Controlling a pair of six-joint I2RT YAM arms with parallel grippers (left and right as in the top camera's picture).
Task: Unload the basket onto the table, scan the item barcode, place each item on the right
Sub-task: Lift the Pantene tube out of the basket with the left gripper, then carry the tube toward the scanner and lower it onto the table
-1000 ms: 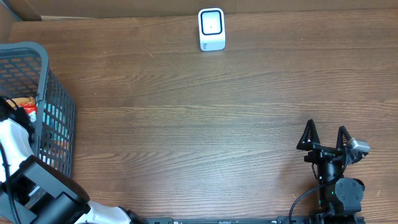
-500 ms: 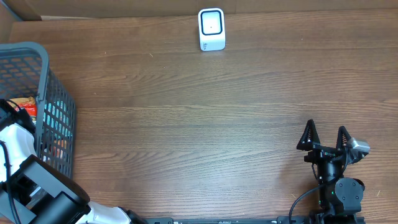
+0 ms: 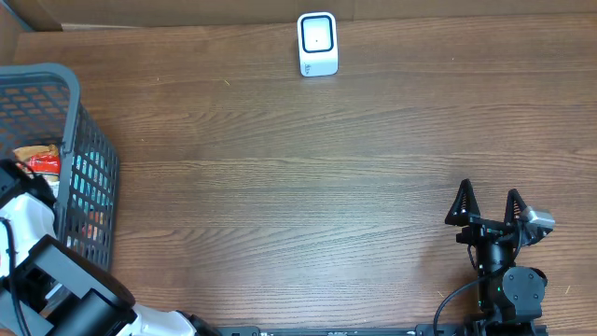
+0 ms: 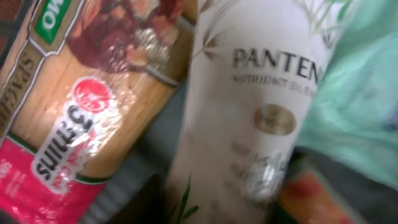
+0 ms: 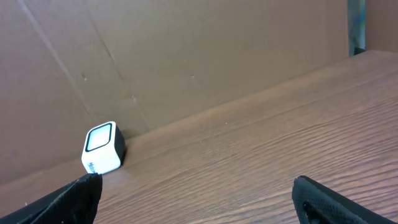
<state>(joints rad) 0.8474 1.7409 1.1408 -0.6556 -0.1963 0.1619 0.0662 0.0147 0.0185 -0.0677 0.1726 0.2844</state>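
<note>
From overhead, a grey mesh basket (image 3: 73, 93) stands at the left edge of the wooden table (image 3: 280, 187). The left arm (image 3: 23, 215) reaches down into it, with a red packet (image 3: 42, 164) showing just beside its white casing. The left gripper is hidden inside the basket, so how far its jaws are parted cannot be told from here. The white barcode scanner (image 3: 317, 43) stands upright at the far edge of the table, well apart from the basket. The right gripper (image 3: 487, 213) sits at the near right corner with its two black fingers spread wide and nothing between them.

The left wrist view is filled with the basket's contents, close and blurred. A white Pantene bottle (image 4: 255, 106) lies down the middle of the frame with its label facing the camera. A spaghetti packet (image 4: 93, 106) with a clear window and a red band lies touching its left side. A pale green wrapper (image 4: 364, 93) lies to the right, and something orange-red (image 4: 311, 193) sits under the bottle's lower end. No barcode shows on any of them. The fingers cannot be made out, so no grip can be told.

The right wrist view looks across bare table toward the barcode scanner, which stands against a cardboard wall (image 5: 186, 56). Its black fingertips (image 5: 317, 199) stand far apart at the bottom corners, empty.
</note>
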